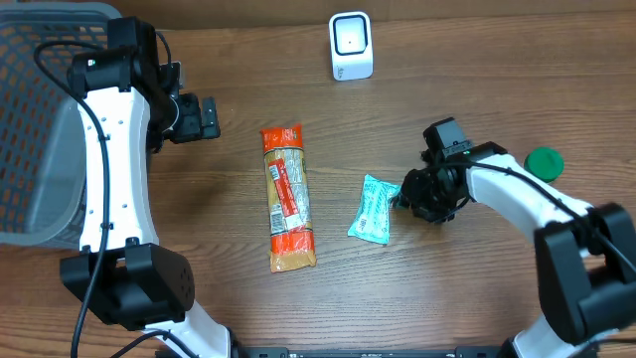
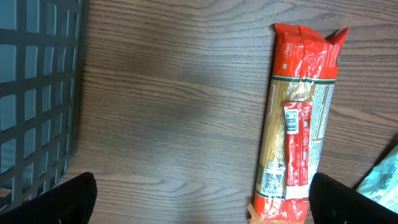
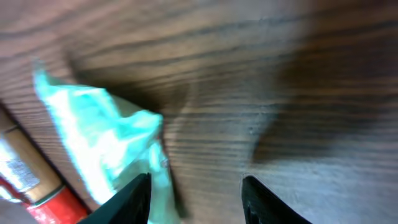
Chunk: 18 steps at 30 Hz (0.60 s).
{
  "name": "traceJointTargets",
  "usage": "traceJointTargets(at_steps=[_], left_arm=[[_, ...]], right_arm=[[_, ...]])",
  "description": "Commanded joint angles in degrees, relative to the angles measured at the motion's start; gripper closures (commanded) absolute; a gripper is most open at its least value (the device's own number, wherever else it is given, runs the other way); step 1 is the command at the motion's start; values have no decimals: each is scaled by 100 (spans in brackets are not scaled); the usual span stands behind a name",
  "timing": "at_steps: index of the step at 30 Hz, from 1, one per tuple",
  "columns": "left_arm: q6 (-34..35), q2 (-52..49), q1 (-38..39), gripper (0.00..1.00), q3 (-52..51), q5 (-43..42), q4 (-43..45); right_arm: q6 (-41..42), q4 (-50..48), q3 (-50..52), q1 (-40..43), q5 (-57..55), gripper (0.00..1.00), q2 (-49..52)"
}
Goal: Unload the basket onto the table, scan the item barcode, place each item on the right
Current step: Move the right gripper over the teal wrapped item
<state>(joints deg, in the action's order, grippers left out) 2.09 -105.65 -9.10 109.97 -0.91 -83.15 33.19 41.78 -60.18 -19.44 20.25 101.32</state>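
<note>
Reaching step: the right gripper (image 1: pixel 400 197) sits half open with nothing held, and the teal packet (image 1: pixel 371 209) lies just beside one finger. Next, I judge, it must straddle that edge and close. The left gripper (image 1: pixel 204 117) hangs wide open, empty.

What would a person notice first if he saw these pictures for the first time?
The long orange pasta packet in the middle of the wooden table catches the eye first. Beside it, on the right arm's side, lies a small teal packet, with the right gripper close to its edge, jaws apart. A white scanner stands at the far edge, and a grey basket sits by the left arm.
</note>
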Motion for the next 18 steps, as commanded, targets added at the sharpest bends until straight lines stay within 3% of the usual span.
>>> traceJointTargets(at_steps=[1, 4, 6, 9, 11, 16, 18], left_arm=[[-83, 142, 13, 1, 105, -39, 2], [-83, 142, 13, 0, 105, -42, 2], [-83, 142, 13, 0, 105, -42, 2], [-83, 142, 13, 0, 105, -42, 2], [-83, 142, 13, 1, 105, -39, 2], [-83, 142, 13, 0, 105, -39, 2], [-83, 142, 13, 0, 105, -39, 2]], right_arm=[[0, 50, 44, -57, -243, 51, -551], [-308, 33, 44, -236, -243, 45, -675], [-345, -15, 44, -310, -247, 18, -673], [-343, -120, 44, -310, -240, 15, -671], [-341, -262, 44, -299, -240, 0, -671], [-319, -483, 44, -306, -199, 0, -671], [-319, -485, 46, -313, -201, 10, -671]])
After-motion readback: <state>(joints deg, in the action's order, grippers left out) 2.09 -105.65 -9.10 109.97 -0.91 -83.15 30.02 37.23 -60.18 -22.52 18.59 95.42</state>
